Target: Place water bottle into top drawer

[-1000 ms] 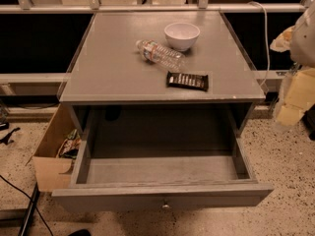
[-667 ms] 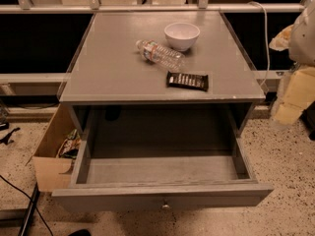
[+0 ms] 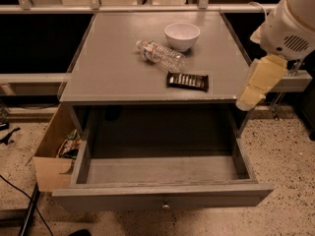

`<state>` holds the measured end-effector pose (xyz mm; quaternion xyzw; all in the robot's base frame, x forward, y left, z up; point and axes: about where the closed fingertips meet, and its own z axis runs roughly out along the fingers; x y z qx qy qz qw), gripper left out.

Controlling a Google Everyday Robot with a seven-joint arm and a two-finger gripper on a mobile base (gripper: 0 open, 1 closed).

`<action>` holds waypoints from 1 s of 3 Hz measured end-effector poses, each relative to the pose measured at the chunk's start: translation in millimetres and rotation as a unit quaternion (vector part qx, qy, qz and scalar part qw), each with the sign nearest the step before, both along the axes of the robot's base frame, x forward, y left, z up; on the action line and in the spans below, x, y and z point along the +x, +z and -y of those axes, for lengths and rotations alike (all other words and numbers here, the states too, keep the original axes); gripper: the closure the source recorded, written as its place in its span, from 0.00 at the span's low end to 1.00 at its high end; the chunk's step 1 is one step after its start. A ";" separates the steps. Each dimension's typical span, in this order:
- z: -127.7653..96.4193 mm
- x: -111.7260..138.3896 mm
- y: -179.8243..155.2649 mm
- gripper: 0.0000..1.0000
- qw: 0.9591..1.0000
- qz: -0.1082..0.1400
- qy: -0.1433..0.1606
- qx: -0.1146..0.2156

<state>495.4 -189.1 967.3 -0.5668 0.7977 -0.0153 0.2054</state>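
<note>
The water bottle (image 3: 161, 55) lies on its side on the grey tabletop, clear and ribbed, with its white cap pointing left and back, just left of the white bowl (image 3: 182, 35). The top drawer (image 3: 162, 198) is pulled wide open below the tabletop, with nothing inside and its small round knob on the front. My gripper (image 3: 253, 90), cream-coloured under the white arm (image 3: 290, 21), hangs at the table's right edge, to the right of the bottle and well apart from it. It holds nothing.
A dark chocolate bar (image 3: 187, 81) lies on the tabletop in front of the bottle. A tan cardboard box (image 3: 49, 154) with clutter inside stands on the floor against the drawer's left side. Black cables (image 3: 19, 200) run over the speckled floor at the lower left.
My arm and gripper have moved left, from beside the table to over its right edge. The bottle, bowl, bar and drawer have not moved.
</note>
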 end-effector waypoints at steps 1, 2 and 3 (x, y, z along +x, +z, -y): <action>-15.2 33.2 -10.0 0.00 0.999 0.011 -0.024 0.024; -28.9 65.6 -14.3 0.00 0.996 0.036 -0.058 0.049; -30.1 67.9 -14.3 0.00 0.996 0.039 -0.060 0.054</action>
